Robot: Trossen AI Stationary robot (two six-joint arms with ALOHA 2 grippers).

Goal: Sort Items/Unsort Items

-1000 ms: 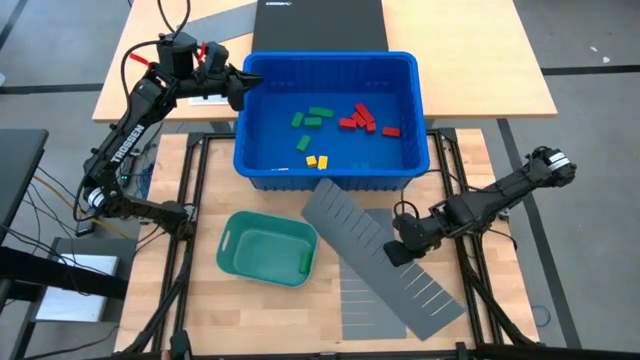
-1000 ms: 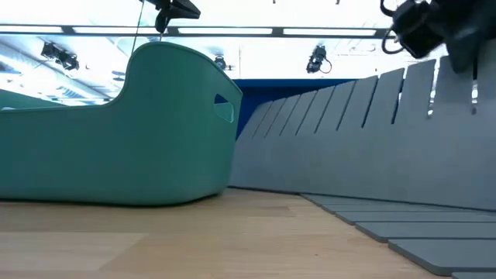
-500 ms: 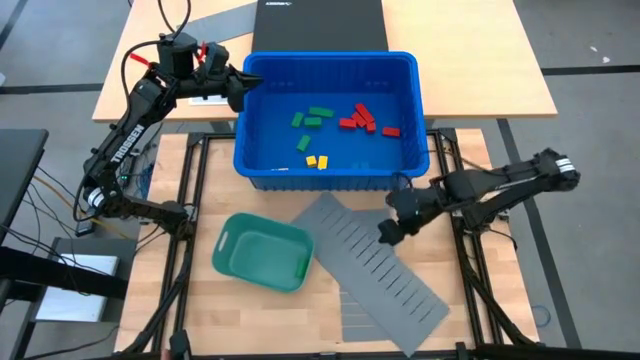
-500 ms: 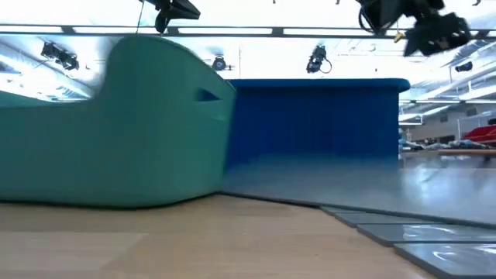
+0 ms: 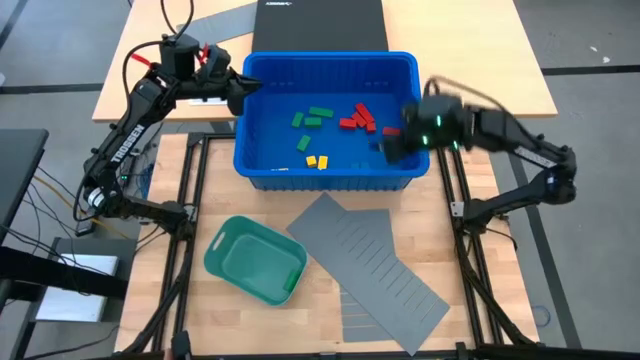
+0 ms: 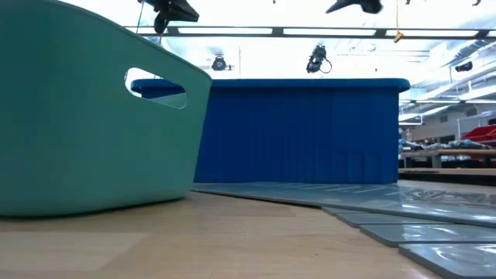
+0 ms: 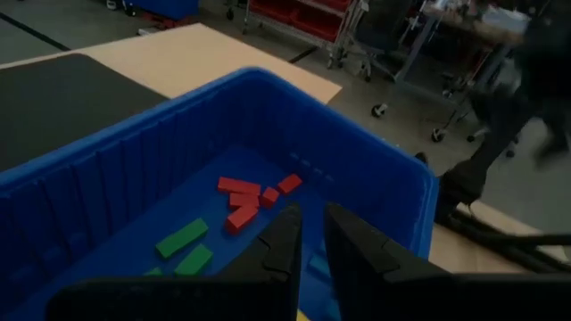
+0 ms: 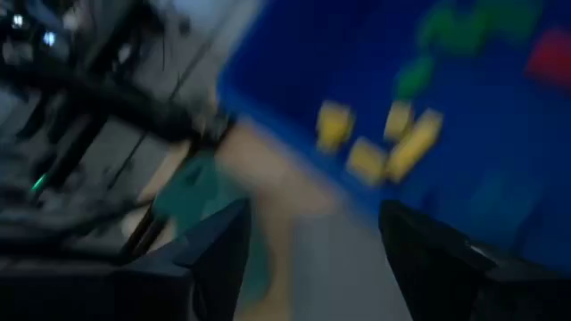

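Note:
The items are small red, green and yellow blocks, and they lie on the floor of a blue bin. My left gripper hovers over the bin's far left corner. Its fingers are a narrow gap apart, with nothing between them. My right gripper, blurred, hangs above the bin's near right corner. It is open and empty. The teal tray and the grey slotted divider sheet lie on the table in front of the bin.
A black box sits on the light wooden desk behind the bin. Dark frame rails run along both sides of the worktable. In the low view the teal tray fills the left, with the sheet flat beside it.
My right gripper has let go of the divider sheet. It has risen and swung toward the far edge, over the bin's near right corner. The sheet's raised right end has dropped, and the sheet lies flat. The teal tray has slid toward the near left and turned a little.

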